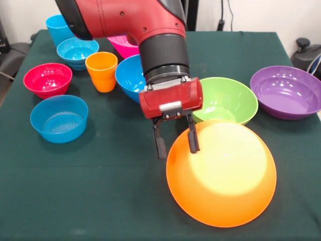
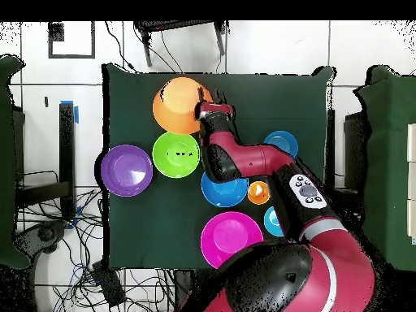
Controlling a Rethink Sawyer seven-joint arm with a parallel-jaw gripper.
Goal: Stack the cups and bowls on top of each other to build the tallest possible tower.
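A large orange bowl [image 1: 223,173] [image 2: 175,101] lies upside down at the near side of the green cloth. My gripper [image 1: 176,143] [image 2: 213,107] is open at its upper left edge: one finger stands just outside the rim and the other over the dome. It holds nothing. Behind it sit a green bowl [image 1: 228,99] [image 2: 176,154], a purple bowl [image 1: 286,91] [image 2: 126,170], a blue bowl [image 1: 128,75] [image 2: 223,192] and a pink bowl [image 1: 123,47] [image 2: 231,237]. The orange cup [image 1: 102,70] [image 2: 258,192] and light blue cup [image 1: 59,27] stand upright. No tower shows; nothing rests on anything else.
At the left of the front view are a small red bowl [image 1: 47,79] and two small light blue bowls [image 1: 59,118] [image 1: 76,51]. My arm [image 1: 160,45] hides part of the blue and pink bowls. The table edge runs close to the purple bowl.
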